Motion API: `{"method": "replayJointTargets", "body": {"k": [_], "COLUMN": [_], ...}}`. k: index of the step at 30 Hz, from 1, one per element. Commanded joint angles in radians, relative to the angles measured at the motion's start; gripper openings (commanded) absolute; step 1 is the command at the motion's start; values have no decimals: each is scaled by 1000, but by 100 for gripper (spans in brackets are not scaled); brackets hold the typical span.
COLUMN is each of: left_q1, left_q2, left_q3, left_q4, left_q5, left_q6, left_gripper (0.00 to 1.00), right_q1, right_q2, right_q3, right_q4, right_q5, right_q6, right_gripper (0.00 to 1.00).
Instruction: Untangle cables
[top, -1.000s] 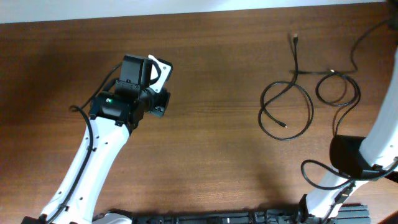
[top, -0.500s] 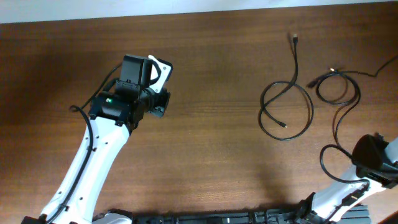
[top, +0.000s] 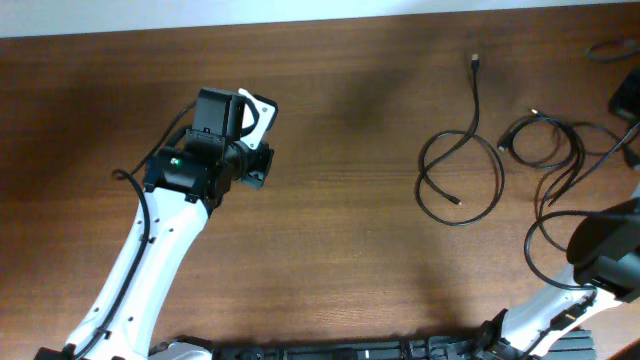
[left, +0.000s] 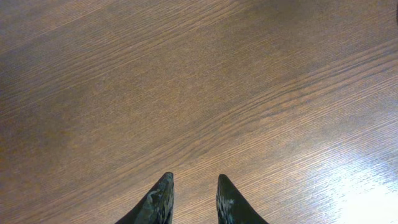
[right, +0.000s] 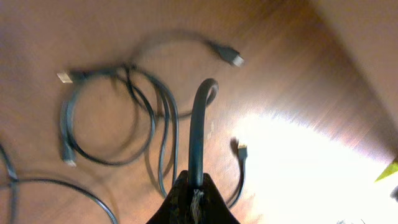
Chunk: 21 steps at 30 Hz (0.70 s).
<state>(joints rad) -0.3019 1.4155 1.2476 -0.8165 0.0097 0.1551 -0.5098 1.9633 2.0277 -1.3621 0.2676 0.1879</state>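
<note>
Since a second ago the right arm (top: 603, 250) has dropped its elbow toward the near right corner, and the coil (top: 577, 145) has had its free strands dragged from the far edge out to the right. The left arm (top: 150, 250) and the loop (top: 497, 180) have not shifted.

Right pincer (right: 194, 191) is pressed together on a black cable (right: 198, 124), which arches up and away from the fingertips — blurred, so I cannot tell which bundle it belongs to. Just past it on the surface (right: 298, 87) lies a small plug (right: 241, 148). To the left is the coil of several turns, with a silver tip (right: 63, 77) at its far-left corner, and another plug (right: 235, 60) lies farthest out.

Left pincer (left: 193, 186) hangs over bare wood well to the left — tips spread a little, pinching nothing. From overhead, the loop with its long tail lies just beside the coil, on its left.
</note>
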Motion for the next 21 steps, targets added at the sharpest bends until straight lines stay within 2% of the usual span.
{"method": "replayJointTargets", "body": {"k": [1, 2, 4, 5, 8, 12, 21], "left_q1": [-1, -1, -1, -1, -1, -1, -1], "left_q2": [-17, -17, -17, -17, -17, -17, -17], "left_q3": [11, 11, 11, 11, 11, 11, 11], "left_q4": [-1, -2, -2, -1, -1, -1, -1], "left_q5": [-6, -6, -6, -6, -5, 6, 6], "left_q6": [-12, -12, -12, -12, -13, -13, -12], "left_gripper": [24, 24, 24, 24, 24, 24, 24], "right_q1": [-3, -8, -16, -25, -50, -69, -66], "right_q2": [-8, -8, -8, -8, -8, -8, -8], "right_q3": [-93, -106, -108, -108, -108, -108, -108], "right_q4": [27, 32, 32, 32, 35, 35, 19], "right_q5": [13, 22, 24, 24, 8, -57, -309], "right_q6": [12, 12, 12, 12, 12, 12, 11], "right_gripper": [6, 13, 51, 65, 86, 100, 100]}}
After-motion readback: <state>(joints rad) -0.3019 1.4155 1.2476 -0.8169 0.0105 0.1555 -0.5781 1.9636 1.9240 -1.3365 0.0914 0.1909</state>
